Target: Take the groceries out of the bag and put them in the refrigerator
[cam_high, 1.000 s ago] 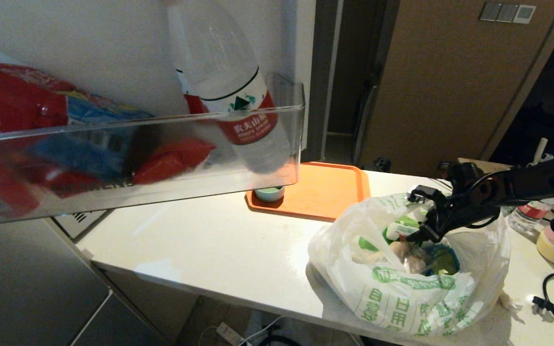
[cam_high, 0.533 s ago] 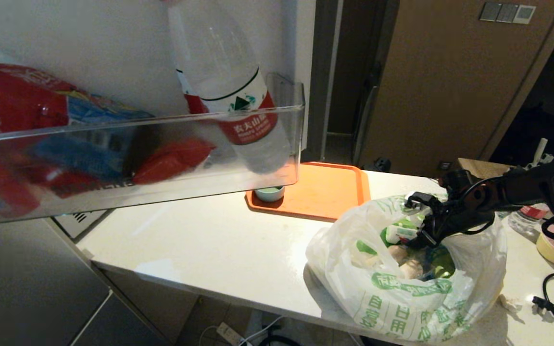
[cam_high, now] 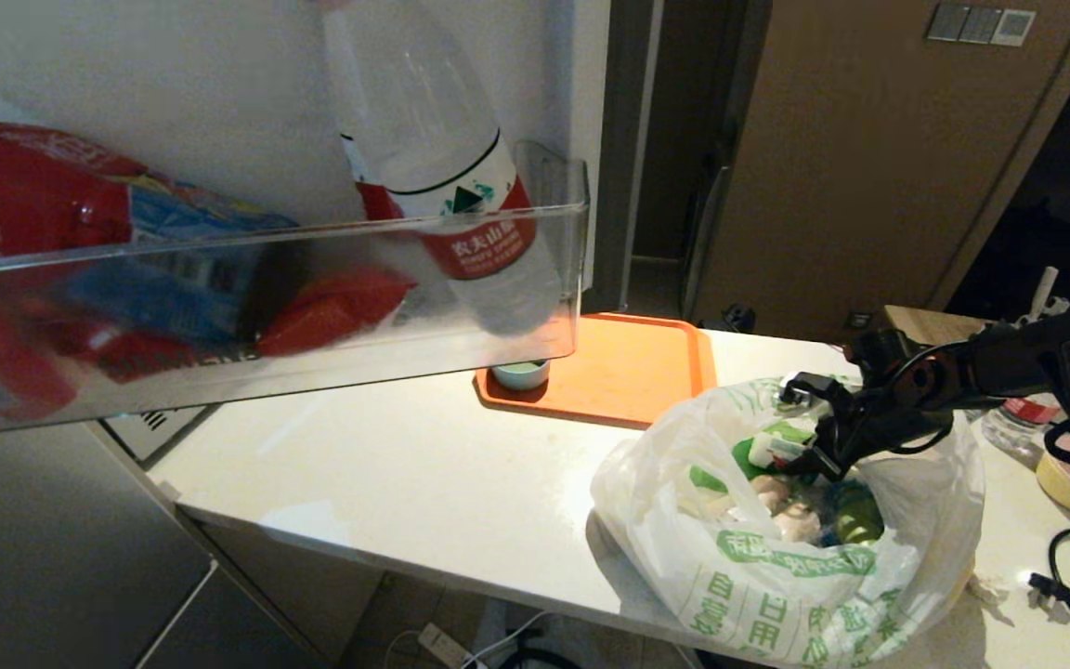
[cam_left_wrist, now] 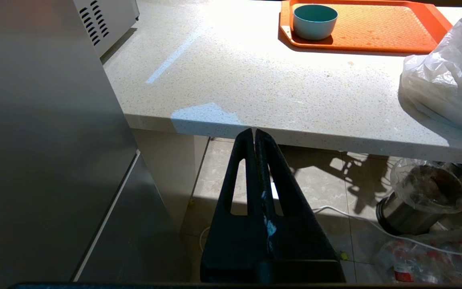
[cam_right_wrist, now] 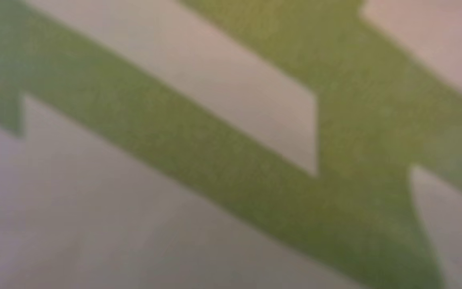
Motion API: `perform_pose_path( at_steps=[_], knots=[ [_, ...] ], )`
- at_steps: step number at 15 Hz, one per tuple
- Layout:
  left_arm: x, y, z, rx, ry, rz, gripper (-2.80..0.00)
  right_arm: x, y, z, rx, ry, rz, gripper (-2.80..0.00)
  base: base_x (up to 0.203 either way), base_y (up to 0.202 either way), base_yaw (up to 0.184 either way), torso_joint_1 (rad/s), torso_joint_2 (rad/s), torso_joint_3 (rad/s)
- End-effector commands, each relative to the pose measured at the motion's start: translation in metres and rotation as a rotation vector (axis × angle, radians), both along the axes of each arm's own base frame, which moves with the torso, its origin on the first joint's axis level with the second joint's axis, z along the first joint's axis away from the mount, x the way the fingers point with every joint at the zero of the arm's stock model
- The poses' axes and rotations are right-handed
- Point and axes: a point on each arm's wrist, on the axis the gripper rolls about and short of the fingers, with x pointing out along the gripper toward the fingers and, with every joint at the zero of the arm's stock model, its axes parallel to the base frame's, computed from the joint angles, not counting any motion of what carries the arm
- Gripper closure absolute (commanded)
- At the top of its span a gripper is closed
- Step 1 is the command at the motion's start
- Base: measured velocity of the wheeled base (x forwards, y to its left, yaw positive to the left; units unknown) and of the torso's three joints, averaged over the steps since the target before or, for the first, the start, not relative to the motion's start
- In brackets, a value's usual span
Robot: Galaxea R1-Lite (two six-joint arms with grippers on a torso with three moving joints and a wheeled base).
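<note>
Two pincers shown. Right pincer [cam_high: 809, 457], on black arm entering from right, is tipped down into the open mouth of the bag [cam_high: 776, 576]; jaw gap hidden among the contents, so whether it holds anything cannot be told. Right wrist view is filled by blurred green print on pale plastic. Groceries [cam_high: 790, 506] lie inside: white-green pack, pale lumps, yellow-green pack. Bag sits on white worktop [cam_high: 424, 474], near orange tray [cam_high: 628, 372] w/ teal cup [cam_high: 520, 373]. Refrigerator [cam_left_wrist: 34, 140] stands at left, its door shelf [cam_high: 247, 316] holding a water bottle [cam_high: 451, 186]. Left pincer [cam_left_wrist: 254, 134] hangs pressed together below the worktop edge.
</note>
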Motion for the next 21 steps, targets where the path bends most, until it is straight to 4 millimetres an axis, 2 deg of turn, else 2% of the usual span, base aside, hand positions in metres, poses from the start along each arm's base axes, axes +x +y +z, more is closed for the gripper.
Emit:
perform_pose_path(
  at_steps=[1,4,6,10,13,17,21],
  knots=[
    [0.0,0.0,0.0,0.0,0.001,0.001,0.0,-0.002,-0.001,-0.002,0.0,0.013,0.001,0.0,0.0,0.0,0.0,0.0,0.0,0.0],
    [0.0,0.0,0.0,0.0,0.001,0.001,0.0,-0.004,-0.003,-0.011,-0.002,0.035,0.003,0.0,0.0,0.0,0.0,0.0,0.0,0.0],
    [0.0,0.0,0.0,0.0,0.001,0.001,0.0,-0.004,-0.004,-0.006,0.001,0.023,0.001,0.0,0.0,0.0,0.0,0.0,0.0,0.0],
    [0.0,0.0,0.0,0.0,0.001,0.0,0.0,-0.015,-0.001,0.047,0.023,-0.078,0.02,0.0,0.0,0.0,0.0,0.0,0.0,0.0],
    [0.0,0.0,0.0,0.0,0.001,0.0,0.0,-0.026,0.0,0.066,0.04,-0.078,0.032,0.0,0.0,0.0,0.0,0.0,0.0,0.0],
    [0.0,0.0,0.0,0.0,0.001,0.001,0.0,-0.045,0.007,0.07,0.107,-0.049,0.079,0.0,0.0,0.0,0.0,0.0,0.0,0.0],
    [0.0,0.0,0.0,0.0,0.001,0.001,0.0,-0.06,0.028,0.067,0.175,-0.007,0.155,0.0,0.0,0.0,0.0,0.0,0.0,0.0]
  ],
)
